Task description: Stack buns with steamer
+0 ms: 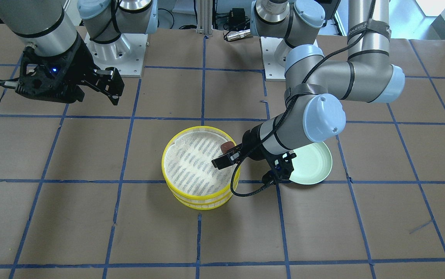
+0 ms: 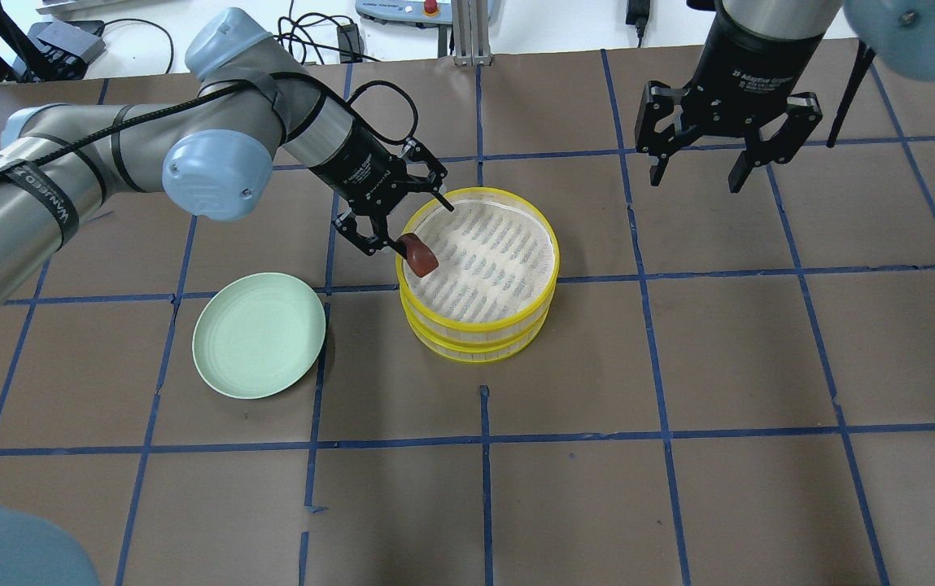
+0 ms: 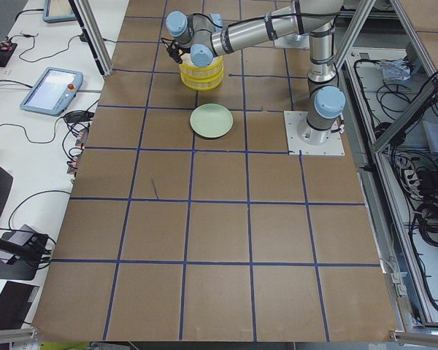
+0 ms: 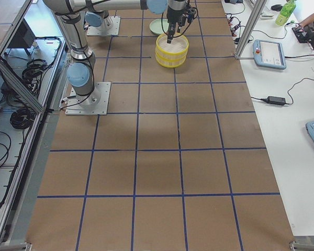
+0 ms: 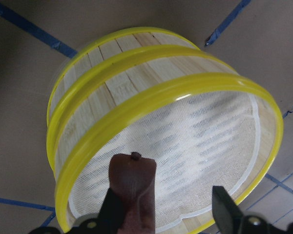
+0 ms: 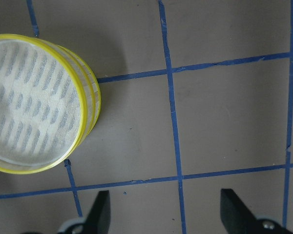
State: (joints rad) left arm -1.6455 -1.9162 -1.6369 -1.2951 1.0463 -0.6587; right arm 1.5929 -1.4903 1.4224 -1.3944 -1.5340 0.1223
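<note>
**Two stacked tiers, one bun at the rim**

The lower tier of the yellow-rimmed bamboo steamer is covered by the tier on top of it, so its inside cannot be seen. The top tier shows a white mesh liner across its floor.

The left jaws stand spread over the part of the steamer's rim nearest their arm. A reddish-brown bun sits against the inner face of one finger, with a clear gap to the other finger. Whether the bun touches the liner or the rim below cannot be told. The wrist camera crops its lower part, and both side views show it too small.

Behind the left jaws, on the arm's side, a pale green plate lies on the counter, apart from the steamer. In the front-facing view the left forearm covers part of the plate.

The right jaws are spread wide and hang above the counter. The steamer lies well off to one side of them, and their wrist camera cuts part of it off at the frame's edge.
</note>
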